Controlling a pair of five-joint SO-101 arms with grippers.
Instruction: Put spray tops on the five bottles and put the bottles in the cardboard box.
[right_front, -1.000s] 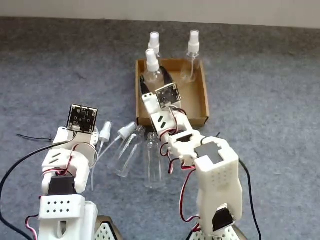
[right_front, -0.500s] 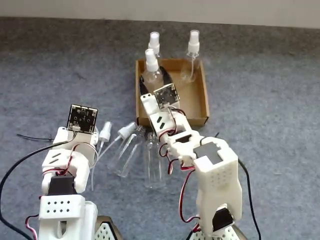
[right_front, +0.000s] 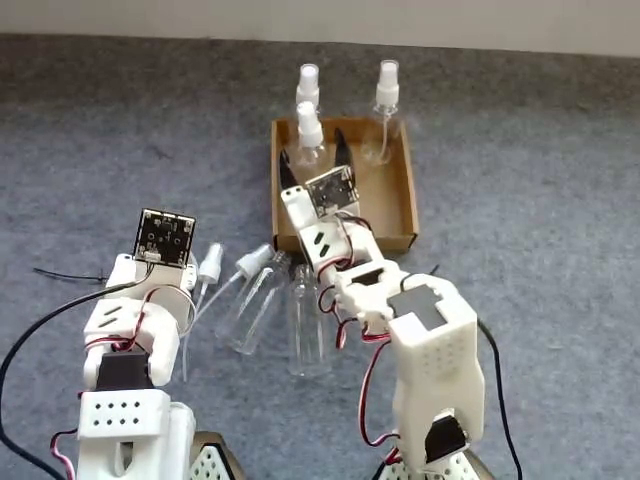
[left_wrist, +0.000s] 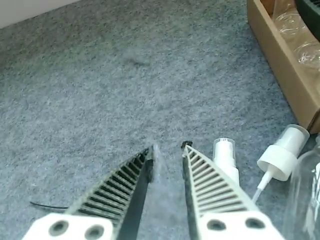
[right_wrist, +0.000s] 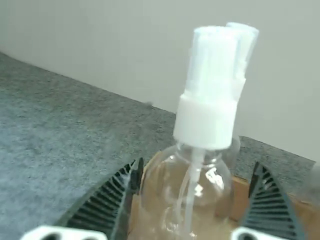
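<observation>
Bottles: three stand upright with spray tops on. The first bottle is in the cardboard box, near the box's 10 o'clock corner. It stands between the fingers of the right end effector. The second bottle stands just beyond the first at 12 o'clock, its base hidden. The third bottle is in the box toward 1 o'clock.

The high view does not settle whether the fingers touch the first bottle. The right wrist view does: the right end effector is released, with a gap on each side of the glass.

In the left wrist view the left end effector is also released, its fingers spread above the grey surface. A loose spray top lies just beside it.

In the high view, an open lying bottle and another lying bottle rest on the surface at 6 o'clock from the box, side by side.
</observation>
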